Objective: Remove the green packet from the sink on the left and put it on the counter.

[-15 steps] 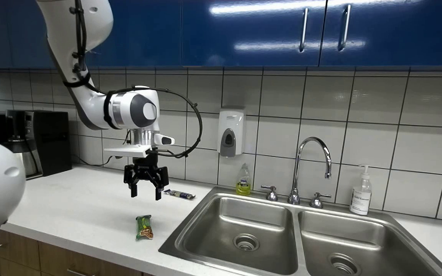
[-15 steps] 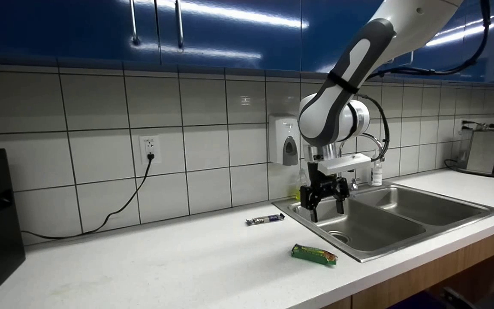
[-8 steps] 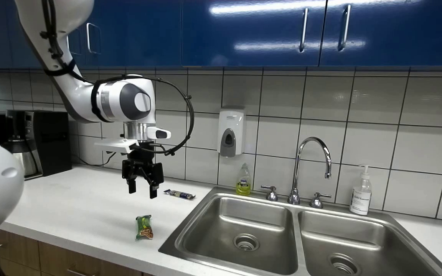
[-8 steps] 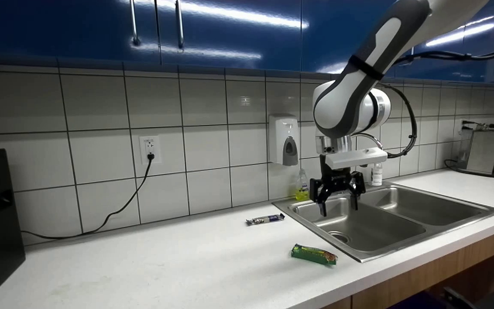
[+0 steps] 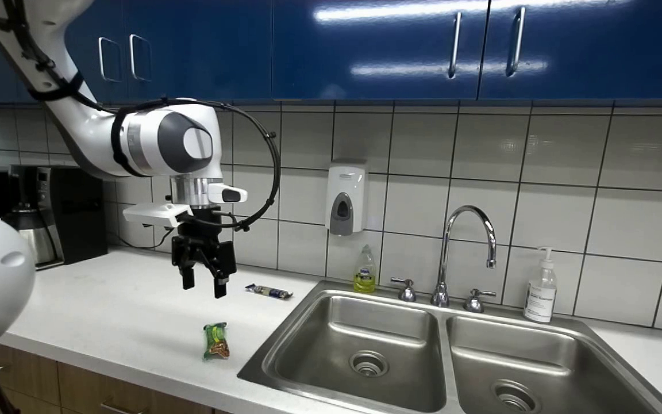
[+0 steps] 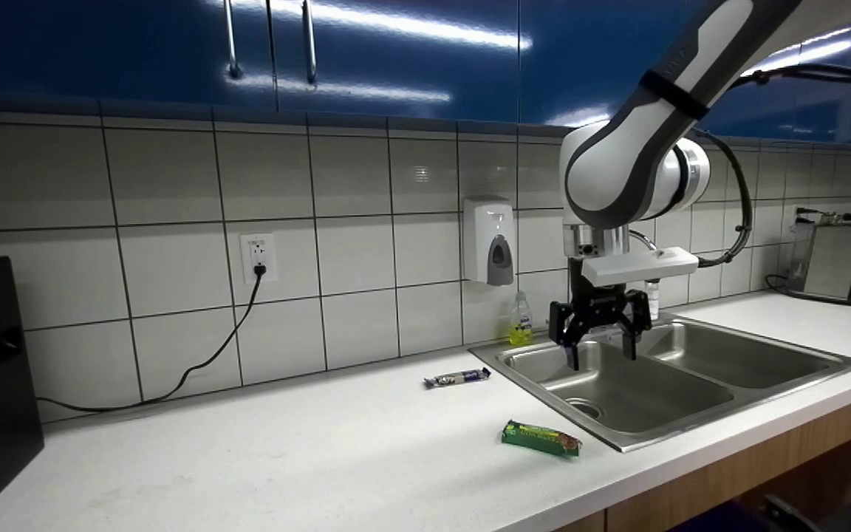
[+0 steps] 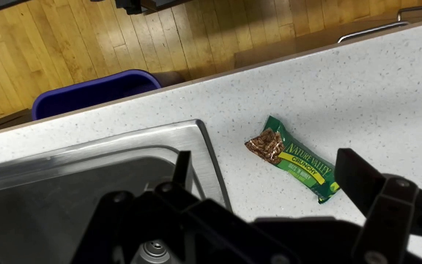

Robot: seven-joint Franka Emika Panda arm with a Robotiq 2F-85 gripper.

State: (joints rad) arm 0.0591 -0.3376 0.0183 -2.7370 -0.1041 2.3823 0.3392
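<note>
We find the gripper (image 5: 204,284) left of centre in an exterior view, pointing down in mid-air, its two fingers (image 5: 188,278) spread wide. In the wrist view those fingers stand dark in the lower half of the frame, well apart, and between them we look down on the green packet (image 7: 299,159), right of centre. We can read "Nature Valley Crunchy" across it; it slants from upper left to lower right, a brown granola picture at its upper-left end. It lies on the counter (image 5: 107,310), near the sink (image 5: 365,322) yet apart from it, and we see it in the lower part of both exterior views.

Farther back on the counter we see a wrapped bar (image 6: 457,378), blue and silver, just below the middle of an exterior view. Over the gripper, the white-and-grey arm (image 5: 147,141) comes in from the upper left of an exterior view. Along the sink's back rim, from the middle toward the right of that frame, we have a bottle of yellow-green liquid (image 5: 365,274), a chrome faucet (image 5: 440,296) and a pump bottle (image 5: 540,296). A white dispenser (image 5: 346,198) hangs on the tiled wall (image 5: 561,149) at the centre, with blue cupboards (image 5: 377,49) across the top. In the wrist view we spot a purple bin (image 7: 93,98) at upper left, beyond the counter's edge.
</note>
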